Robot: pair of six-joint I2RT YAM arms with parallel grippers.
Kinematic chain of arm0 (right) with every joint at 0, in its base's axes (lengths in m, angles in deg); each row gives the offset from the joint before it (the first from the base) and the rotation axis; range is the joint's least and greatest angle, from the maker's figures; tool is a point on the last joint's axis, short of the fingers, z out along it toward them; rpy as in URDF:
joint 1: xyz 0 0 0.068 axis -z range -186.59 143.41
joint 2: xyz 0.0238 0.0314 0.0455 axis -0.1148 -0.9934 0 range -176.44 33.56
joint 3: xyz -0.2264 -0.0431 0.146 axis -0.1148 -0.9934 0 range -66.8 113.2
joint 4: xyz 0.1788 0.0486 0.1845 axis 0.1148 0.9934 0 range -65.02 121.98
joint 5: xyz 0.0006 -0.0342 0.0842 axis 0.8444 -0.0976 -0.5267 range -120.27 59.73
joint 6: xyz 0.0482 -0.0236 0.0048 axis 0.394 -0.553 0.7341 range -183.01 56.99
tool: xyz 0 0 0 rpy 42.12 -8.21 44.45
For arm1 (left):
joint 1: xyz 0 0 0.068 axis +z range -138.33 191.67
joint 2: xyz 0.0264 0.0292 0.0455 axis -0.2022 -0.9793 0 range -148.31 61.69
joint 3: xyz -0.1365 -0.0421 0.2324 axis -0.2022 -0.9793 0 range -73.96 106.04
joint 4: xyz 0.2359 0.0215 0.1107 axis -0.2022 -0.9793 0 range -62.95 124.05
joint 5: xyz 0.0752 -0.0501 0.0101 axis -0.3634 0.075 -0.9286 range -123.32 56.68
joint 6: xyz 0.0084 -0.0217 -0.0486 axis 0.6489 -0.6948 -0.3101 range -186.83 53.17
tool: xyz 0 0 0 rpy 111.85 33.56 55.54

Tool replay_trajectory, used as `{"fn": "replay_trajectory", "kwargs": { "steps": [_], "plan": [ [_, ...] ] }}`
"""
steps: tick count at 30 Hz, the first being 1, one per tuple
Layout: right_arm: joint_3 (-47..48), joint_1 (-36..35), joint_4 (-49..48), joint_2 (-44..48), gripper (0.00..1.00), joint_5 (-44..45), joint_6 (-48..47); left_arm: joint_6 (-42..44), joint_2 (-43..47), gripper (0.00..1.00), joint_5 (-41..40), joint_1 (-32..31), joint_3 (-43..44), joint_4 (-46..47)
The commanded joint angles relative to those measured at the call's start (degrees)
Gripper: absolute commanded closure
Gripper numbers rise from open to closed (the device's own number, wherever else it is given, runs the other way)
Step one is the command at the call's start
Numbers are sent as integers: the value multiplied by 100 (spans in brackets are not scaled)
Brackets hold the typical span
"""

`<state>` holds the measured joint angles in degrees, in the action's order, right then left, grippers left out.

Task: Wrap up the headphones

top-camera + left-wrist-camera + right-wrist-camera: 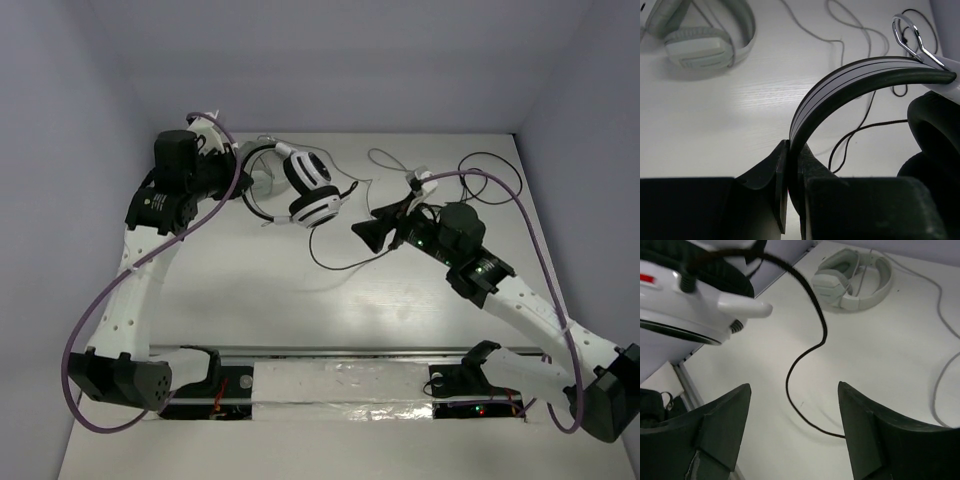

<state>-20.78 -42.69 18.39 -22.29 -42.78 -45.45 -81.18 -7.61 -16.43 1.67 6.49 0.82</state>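
The headphones (310, 190) have white earcups with black pads and are held up off the table. My left gripper (243, 178) is shut on their thin black headband (850, 75), which is clamped between the jaws in the left wrist view (792, 150). A black ear pad (935, 130) hangs at the right. The long black cable (335, 265) drops from the earcups and trails across the table. My right gripper (375, 232) is open and empty just right of the earcups. In the right wrist view the cable (805, 355) curves on the table below the gap between its jaws (794, 387), beside an earcup (685, 300).
An all-white headphone set (855, 280) lies on the table behind, also in the left wrist view (705, 35). Its grey cable (375, 160) runs toward the back right. More black cable loops (490, 180) lie at the right. Walls close the back and sides.
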Motion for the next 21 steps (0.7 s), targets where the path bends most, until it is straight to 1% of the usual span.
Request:
{"fn": "replay_trajectory", "kwargs": {
  "steps": [1,2,3,9,11,15,19,21],
  "plan": [
    [30,-47,-597,-285,23,-619,-499,-217,57,100,587,-64,551,827],
    [39,-47,-624,-477,20,-917,-534,-252,39,100,640,-64,560,871],
    [56,-47,-659,-583,20,-1015,-526,-287,22,100,745,-64,577,976],
    [-172,-47,-1396,-1374,20,-1069,-245,-437,-110,100,1150,-64,780,1214],
    [-321,-47,-1783,-1550,20,-1130,-166,-472,-119,100,1247,-116,824,1249],
    [-330,-47,-1977,-2077,20,-1297,-34,-586,-93,100,1387,-116,806,1363],
    [-594,-47,-2731,-2525,20,-1359,309,-692,-40,100,1519,-116,771,1477],
    [-664,-47,-2926,-2762,19,-1210,458,-762,-31,100,1546,-116,675,1574]
  ]
}}
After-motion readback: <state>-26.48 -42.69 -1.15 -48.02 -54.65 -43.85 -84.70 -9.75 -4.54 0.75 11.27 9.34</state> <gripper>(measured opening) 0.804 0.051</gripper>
